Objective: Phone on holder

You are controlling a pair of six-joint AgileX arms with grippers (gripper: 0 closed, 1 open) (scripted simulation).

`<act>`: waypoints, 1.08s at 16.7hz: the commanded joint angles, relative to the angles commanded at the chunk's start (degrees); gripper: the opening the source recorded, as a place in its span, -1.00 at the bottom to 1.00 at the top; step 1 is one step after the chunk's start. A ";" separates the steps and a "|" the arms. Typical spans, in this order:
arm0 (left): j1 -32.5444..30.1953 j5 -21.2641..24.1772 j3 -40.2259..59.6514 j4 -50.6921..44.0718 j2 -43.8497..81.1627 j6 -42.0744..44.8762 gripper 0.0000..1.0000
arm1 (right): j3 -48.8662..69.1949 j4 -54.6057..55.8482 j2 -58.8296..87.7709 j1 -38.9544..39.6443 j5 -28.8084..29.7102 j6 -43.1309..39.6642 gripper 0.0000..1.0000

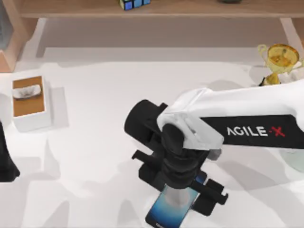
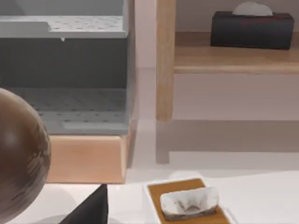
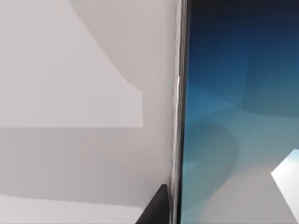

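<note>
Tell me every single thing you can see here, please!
phone: one, blue screen, black frame, near edge of table, under right claw
tissue box: one, white with brown top, table's left
trophy: one, gold, table's far right
cube: one, multicoloured, on back shelf
dark box: one, black, on wooden shelf
brown ball: one, close to the left wrist camera
right claw: black, over phone
left arm: black, parked at left edge

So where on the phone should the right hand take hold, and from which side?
Across the two long edges, coming straight down from above. The phone lies flat, screen up, near the table's front edge, so its thin black frame is the only graspable part. The right hand is directly over it; in the right wrist view one long edge runs close past the camera. A mid-length grip would probably keep it balanced.
</note>
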 joint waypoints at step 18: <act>0.00 0.00 0.00 0.00 0.00 0.00 1.00 | 2.70 -7.52 -5.02 -0.23 0.12 -1.17 -1.00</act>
